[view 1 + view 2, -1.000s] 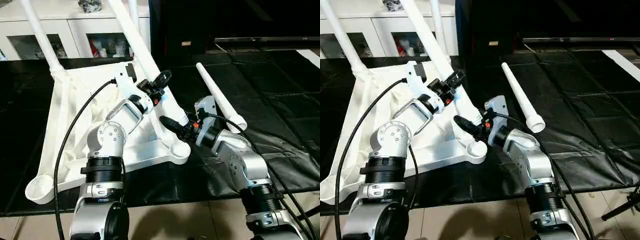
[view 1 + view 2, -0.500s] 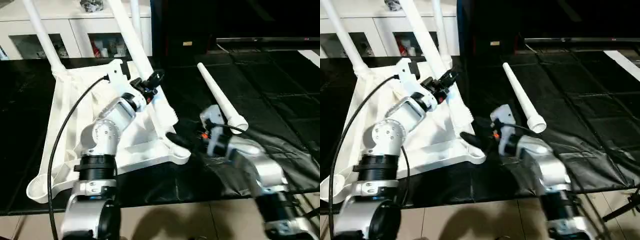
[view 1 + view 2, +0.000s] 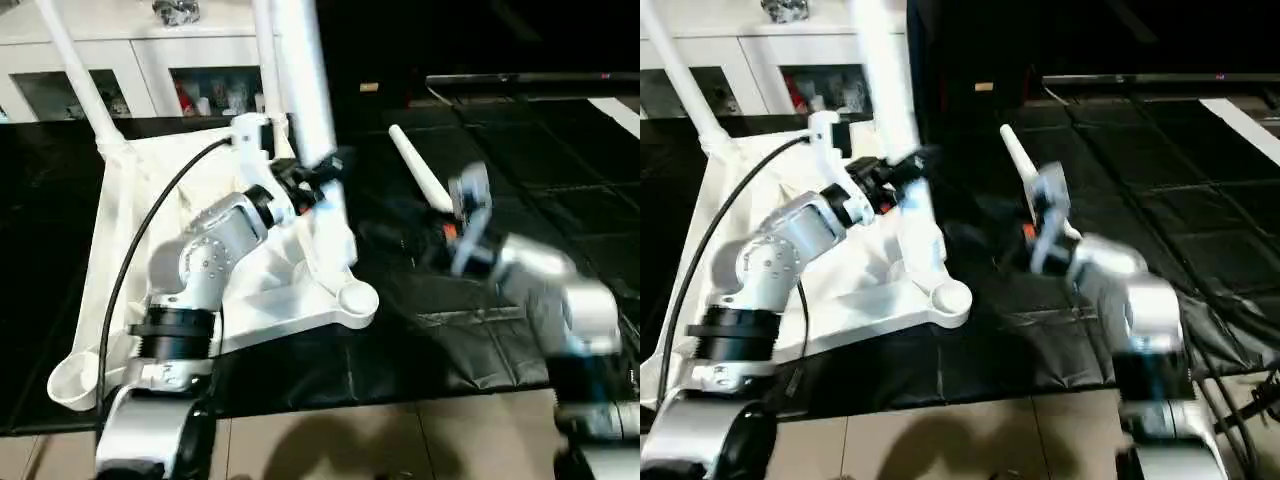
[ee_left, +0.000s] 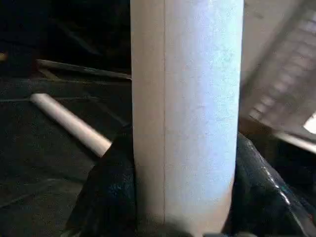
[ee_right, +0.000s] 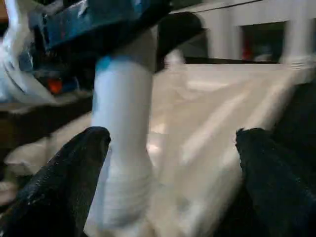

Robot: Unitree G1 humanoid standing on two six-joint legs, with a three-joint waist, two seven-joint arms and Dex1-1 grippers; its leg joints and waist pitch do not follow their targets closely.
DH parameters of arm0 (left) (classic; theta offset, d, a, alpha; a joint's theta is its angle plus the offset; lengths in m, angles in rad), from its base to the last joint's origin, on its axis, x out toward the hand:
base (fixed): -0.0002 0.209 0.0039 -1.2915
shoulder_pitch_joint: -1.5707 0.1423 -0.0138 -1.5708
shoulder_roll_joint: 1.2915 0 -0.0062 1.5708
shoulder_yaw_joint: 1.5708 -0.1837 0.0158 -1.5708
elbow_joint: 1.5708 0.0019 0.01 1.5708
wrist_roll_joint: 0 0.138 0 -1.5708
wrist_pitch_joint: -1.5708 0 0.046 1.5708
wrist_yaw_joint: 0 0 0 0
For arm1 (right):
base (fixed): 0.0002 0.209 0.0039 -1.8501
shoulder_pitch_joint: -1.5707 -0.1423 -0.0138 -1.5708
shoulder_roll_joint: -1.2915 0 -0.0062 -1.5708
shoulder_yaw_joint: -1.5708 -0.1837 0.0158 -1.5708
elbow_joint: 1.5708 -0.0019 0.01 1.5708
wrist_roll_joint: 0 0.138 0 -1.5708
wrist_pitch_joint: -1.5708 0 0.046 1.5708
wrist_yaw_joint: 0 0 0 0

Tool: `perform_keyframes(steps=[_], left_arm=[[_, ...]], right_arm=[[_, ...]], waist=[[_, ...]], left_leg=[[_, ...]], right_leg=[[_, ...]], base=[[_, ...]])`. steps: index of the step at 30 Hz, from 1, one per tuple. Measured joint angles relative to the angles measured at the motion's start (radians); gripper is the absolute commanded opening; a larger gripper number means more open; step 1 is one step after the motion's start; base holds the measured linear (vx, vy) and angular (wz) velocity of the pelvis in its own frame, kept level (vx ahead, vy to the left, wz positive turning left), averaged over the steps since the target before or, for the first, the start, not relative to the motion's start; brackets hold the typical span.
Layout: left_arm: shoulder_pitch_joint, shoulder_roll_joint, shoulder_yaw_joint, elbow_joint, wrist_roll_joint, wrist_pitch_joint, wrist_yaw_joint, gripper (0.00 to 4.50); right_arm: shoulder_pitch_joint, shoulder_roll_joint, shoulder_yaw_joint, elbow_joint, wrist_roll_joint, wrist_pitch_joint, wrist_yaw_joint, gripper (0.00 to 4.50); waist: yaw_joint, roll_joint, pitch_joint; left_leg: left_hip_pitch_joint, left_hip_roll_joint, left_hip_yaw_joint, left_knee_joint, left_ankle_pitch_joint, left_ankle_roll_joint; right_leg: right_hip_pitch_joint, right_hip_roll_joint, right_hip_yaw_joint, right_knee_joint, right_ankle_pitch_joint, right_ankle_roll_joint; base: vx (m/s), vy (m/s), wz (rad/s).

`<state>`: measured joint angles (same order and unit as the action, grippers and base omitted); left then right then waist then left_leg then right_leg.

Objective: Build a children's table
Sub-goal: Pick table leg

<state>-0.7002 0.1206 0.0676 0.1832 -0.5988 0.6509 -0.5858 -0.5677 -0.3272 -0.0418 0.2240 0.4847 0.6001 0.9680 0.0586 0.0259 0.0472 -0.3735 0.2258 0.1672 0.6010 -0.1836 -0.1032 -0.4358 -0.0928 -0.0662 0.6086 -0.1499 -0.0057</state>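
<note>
The children's table lies upside down, its white ribbed top [image 3: 150, 200] on the black mat. Two legs stand up from it. My left gripper [image 3: 322, 172] is shut on a third leg [image 3: 305, 90], low on its shaft, and in the left wrist view the black fingers [image 4: 106, 197] press both sides of that leg [image 4: 182, 113]. A fourth leg [image 3: 420, 178] lies loose on the mat behind my right arm [image 3: 540, 285]. My right gripper [image 5: 173, 148] is open, its fingers [image 5: 69, 177] wide apart, facing the held leg's base [image 5: 121, 197] from a short way off.
Two round corner sockets hold no leg, one at the near right [image 3: 357, 297] and one at the near left [image 3: 75, 380]. A white cabinet [image 3: 150, 55] with glass doors stands behind the table. Black mat [image 3: 520, 140] covers the floor to the right, with tiles [image 3: 400, 440] in front.
My right gripper has opened, let go of the leg's base and drawn back to the right. My left gripper has tipped its leg more upright.
</note>
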Motion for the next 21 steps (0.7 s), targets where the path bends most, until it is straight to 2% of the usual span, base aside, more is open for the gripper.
perform_keyframes(steps=[4, 9, 10, 12, 16, 21], left_arm=[[0.01, 0.025, -0.04, -0.046, -0.028, 0.028, -0.072, 1.93], [0.027, 0.028, -0.078, -0.1, -0.038, 0.052, -0.126, 1.93], [0.027, 0.023, -0.084, -0.109, -0.043, 0.056, -0.129, 1.93], [0.027, 0.02, -0.086, -0.121, -0.054, 0.064, -0.131, 1.93], [0.028, 0.01, -0.092, -0.128, -0.061, 0.071, -0.134, 1.93], [0.028, 0.011, -0.095, -0.128, -0.061, 0.072, -0.136, 1.93]], right_arm=[[-0.021, -0.009, 0.015, 0.021, 0.055, 0.058, 0.092, 4.41], [-0.068, -0.037, 0.072, 0.047, 0.057, 0.107, 0.18, 4.41], [-0.079, -0.037, 0.081, 0.054, 0.06, 0.115, 0.198, 4.13], [-0.088, -0.037, 0.097, 0.06, 0.062, 0.119, 0.216, 4.06], [-0.1, -0.034, 0.136, 0.095, 0.052, 0.121, 0.24, 3.64], [-0.109, -0.032, 0.15, 0.111, 0.051, 0.141, 0.258, 3.26]], waist=[[0.003, -0.003, 0.001], [0.005, -0.008, 0.004], [0.005, -0.009, 0.004], [0.006, -0.01, 0.005], [0.006, -0.014, 0.007], [0.006, -0.014, 0.007]], left_leg=[[0.0, 0.0, 0.0, 0.0, 0.0, 0.0], [0.0, 0.0, 0.0, 0.001, 0.0, 0.0], [0.0, 0.0, 0.0, 0.001, 0.0, 0.0], [0.0, 0.0, 0.0, 0.001, 0.0, 0.0], [0.0, 0.0, 0.0, 0.001, 0.0, 0.0], [0.0, 0.0, 0.0, 0.001, 0.0, 0.0]], right_leg=[[0.0, 0.0, 0.0, 0.0, 0.0, 0.0], [0.0, -0.001, 0.0, 0.001, 0.0, 0.0], [0.001, -0.001, 0.0, 0.002, 0.0, 0.0], [0.001, 0.0, 0.001, 0.002, 0.0, 0.0], [0.001, 0.0, 0.001, 0.002, 0.0, 0.0], [0.0, 0.0, 0.001, 0.002, 0.0, 0.0]], base=[[0.0, 0.0, 0.0], [0.0, 0.0, 0.0], [0.0, 0.0, 0.0], [0.0, 0.0, 0.0], [0.0, 0.0, 0.0], [0.0, 0.0, 0.0]])
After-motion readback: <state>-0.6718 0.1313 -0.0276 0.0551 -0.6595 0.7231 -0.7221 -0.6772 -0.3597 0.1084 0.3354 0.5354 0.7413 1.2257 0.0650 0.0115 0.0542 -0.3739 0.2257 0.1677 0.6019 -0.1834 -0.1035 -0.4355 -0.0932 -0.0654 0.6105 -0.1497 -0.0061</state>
